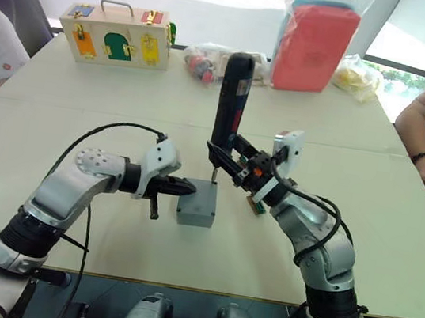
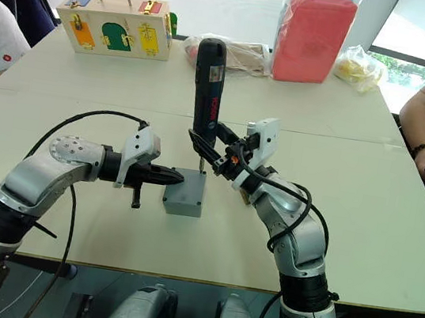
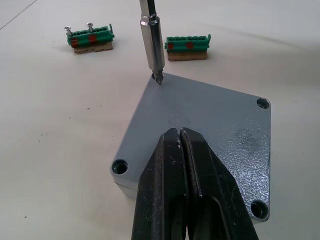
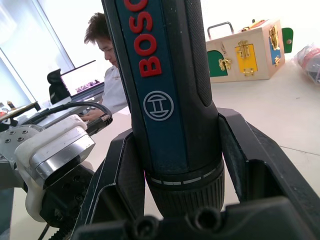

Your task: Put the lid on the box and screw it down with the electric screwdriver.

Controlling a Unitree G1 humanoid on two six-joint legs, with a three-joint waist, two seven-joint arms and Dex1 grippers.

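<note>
The right gripper (image 2: pixel 215 153) clamps the dark cylindrical electric screwdriver (image 2: pixel 208 86) upright, bit apparently seated in a corner screw hole of the flat grey plastic lid (image 3: pixel 210 130). From nine o'clock, the left gripper (image 3: pixel 182 185), fingers together, presses on the lid, which covers the square grey box (image 1: pixel 197 205) at table centre.

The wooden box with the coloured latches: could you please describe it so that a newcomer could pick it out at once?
Start at the pale table and look to its far edge on the robot's left side. There stands the wooden box, left of the bagged red case. It alone is light wood, with a metal handle on top and coloured panels with brass latches on its front.
</note>
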